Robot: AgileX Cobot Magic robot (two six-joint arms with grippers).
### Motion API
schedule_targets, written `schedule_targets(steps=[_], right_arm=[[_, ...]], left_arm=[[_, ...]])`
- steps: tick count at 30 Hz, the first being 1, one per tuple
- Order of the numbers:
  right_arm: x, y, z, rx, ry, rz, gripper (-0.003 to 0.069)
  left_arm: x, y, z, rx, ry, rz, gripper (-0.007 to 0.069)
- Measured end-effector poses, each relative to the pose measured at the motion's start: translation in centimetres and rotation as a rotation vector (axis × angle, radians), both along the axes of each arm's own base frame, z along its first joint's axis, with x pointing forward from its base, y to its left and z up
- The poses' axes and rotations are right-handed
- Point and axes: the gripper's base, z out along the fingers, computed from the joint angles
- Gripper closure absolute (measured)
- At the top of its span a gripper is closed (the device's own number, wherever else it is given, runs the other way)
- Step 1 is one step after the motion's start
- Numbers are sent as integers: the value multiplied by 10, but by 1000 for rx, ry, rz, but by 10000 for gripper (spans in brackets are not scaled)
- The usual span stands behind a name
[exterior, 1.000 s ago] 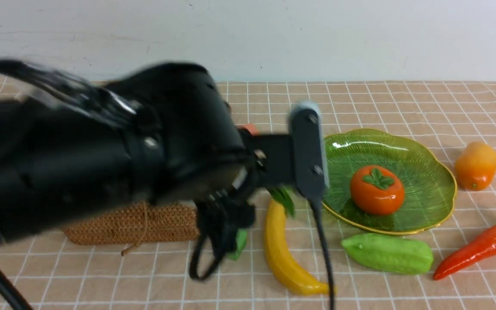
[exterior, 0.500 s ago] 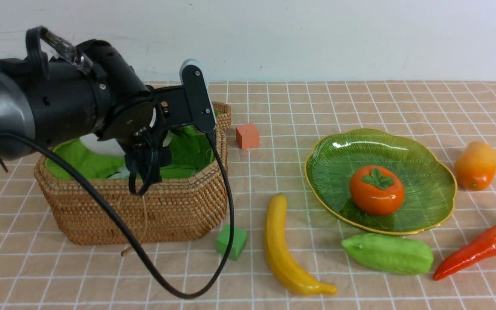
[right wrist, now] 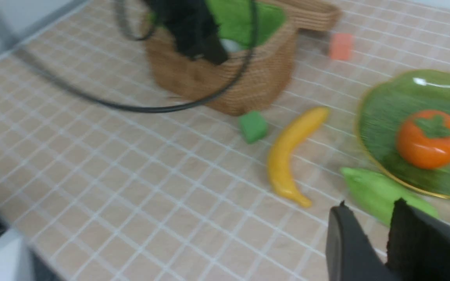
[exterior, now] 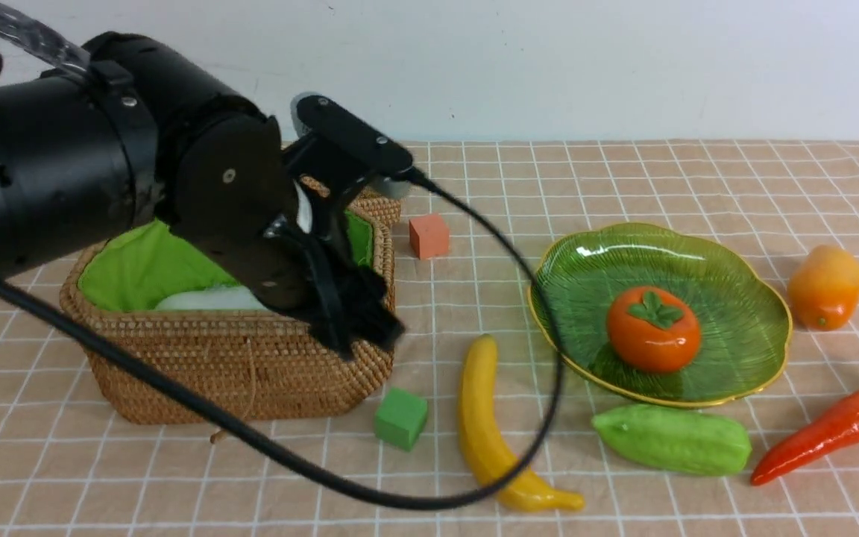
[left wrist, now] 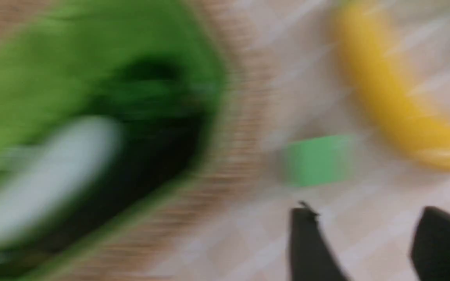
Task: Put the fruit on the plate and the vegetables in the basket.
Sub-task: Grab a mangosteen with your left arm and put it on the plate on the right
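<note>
**Banana within reach: light, slick, best taken at the middle**

The left fingers point(left wrist: 307, 242) stood apart and empty by the brown woven wicker basket point(exterior: 250, 373), where a white plastic radish point(exterior: 206, 300) lay. The right fingers point(right wrist: 346, 242) showed a narrow gap with nothing between them. The curved yellow plastic banana point(exterior: 485, 425) lay on the counter point(exterior: 176, 477), between the basket and the green glass plate point(exterior: 698, 246). We judged it light, stiff and glossy, so likely to slip. A hold across its thick middle seemed safest.
</note>
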Motion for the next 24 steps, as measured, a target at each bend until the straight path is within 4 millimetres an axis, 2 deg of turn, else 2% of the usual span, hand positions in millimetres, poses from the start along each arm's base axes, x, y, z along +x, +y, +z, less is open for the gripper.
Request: schedule_targets(steps=[1,2,3,4,6,7,8,10,12,15,18,24], right_arm=[[0,-1,0,-8,0,-11,480],[0,-3,1,-5,5,-33,480],[0,-6,2,-12,10,-69,480],[0,-8,2,-19,14,-88,480],[0,-8,2,-21,18,-89,480],[0,-8,1,-24,23,-88,480],[-1,-8,1,-26,31,-83,480],[-1,-7,1,-26,37,-78,480],[-3,-6,-1,-29,51,-59,480],[-3,-6,-1,-26,54,-53,479],[-4,-6,-1,-30,58,-51,476],[-5,-6,-4,-48,88,-43,472]], left_arm=[[0,0,0,-11,7,8,331],[-10,-12,0,-47,37,-1,390],[-21,-28,-7,-79,100,-11,451],[-26,-41,-18,-71,142,-29,480],[-27,-52,-33,-51,187,-36,478],[-26,-58,-43,-33,209,-34,465],[-20,-66,-61,-8,247,-17,421],[-15,-72,-72,4,270,3,377],[0,-86,-92,14,294,75,238],[18,-99,-99,-4,258,154,99],[35,-108,-105,6,199,210,36],[53,-114,-122,61,110,243,64]])
